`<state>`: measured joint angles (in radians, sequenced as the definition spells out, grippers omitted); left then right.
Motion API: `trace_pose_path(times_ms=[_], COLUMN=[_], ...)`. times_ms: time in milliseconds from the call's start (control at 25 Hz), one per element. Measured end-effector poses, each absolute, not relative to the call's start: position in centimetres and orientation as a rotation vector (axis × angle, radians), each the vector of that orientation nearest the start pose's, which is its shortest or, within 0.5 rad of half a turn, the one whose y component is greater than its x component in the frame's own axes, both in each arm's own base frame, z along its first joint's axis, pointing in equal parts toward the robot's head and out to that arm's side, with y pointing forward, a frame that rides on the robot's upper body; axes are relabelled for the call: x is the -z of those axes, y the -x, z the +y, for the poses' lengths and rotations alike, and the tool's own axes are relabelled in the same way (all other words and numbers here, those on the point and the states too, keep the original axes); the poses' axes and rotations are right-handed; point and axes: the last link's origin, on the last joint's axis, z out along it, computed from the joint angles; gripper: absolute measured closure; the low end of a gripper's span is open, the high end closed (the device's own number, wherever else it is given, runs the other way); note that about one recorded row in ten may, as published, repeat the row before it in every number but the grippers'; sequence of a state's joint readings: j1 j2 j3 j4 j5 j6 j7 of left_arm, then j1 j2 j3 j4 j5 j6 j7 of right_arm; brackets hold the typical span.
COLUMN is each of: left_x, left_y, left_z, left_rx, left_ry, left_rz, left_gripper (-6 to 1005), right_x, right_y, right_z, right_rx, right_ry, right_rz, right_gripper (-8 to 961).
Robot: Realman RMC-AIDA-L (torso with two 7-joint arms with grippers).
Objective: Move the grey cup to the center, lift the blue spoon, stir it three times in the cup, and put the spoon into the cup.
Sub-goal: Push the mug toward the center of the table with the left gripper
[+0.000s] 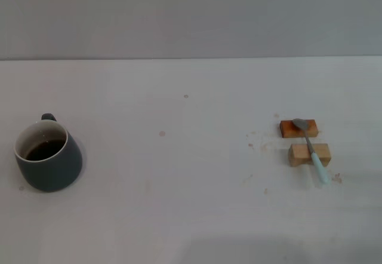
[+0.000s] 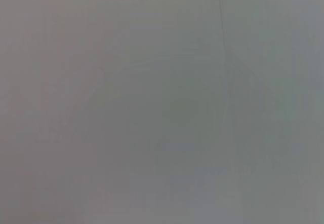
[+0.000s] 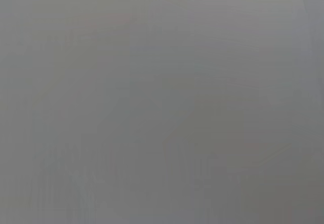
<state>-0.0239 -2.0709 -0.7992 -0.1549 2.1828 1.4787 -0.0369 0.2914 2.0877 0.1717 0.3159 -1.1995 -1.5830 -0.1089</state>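
Note:
The grey cup [image 1: 48, 156] stands upright at the table's left side, handle toward the back, with dark brown liquid inside its white interior. The blue spoon [image 1: 313, 150] lies at the right, its grey metal bowl resting on a reddish wooden block [image 1: 298, 128] and its pale blue handle lying across a lighter wooden block [image 1: 309, 154], the handle's end pointing toward the front. Neither gripper shows in the head view. Both wrist views show only a plain grey surface.
The white table [image 1: 179, 174] runs back to a grey wall. Small crumbs and specks lie around the two wooden blocks, and a few faint spots mark the table's middle.

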Motion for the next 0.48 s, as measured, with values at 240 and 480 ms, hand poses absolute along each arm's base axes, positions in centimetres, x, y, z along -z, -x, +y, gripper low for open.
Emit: trace_pose_path(times_ms=[240,480], left_x=[-2.1,-2.1], left_y=[40.5,40.5], left_z=[17.5,17.7], left_rx=[0.499,0.494], left_ry=[1.336,1.341], left_rz=[-0.517,-0.513], left_gripper=[1001,1001], right_x=[-1.5,-1.4], right_y=[-35.6,-34.4], right_z=[24.8,24.5], right_rx=[-0.640,-0.690], right_ry=[1.083,1.118], right_rz=[0.516,0.442], right_gripper=[118,118])
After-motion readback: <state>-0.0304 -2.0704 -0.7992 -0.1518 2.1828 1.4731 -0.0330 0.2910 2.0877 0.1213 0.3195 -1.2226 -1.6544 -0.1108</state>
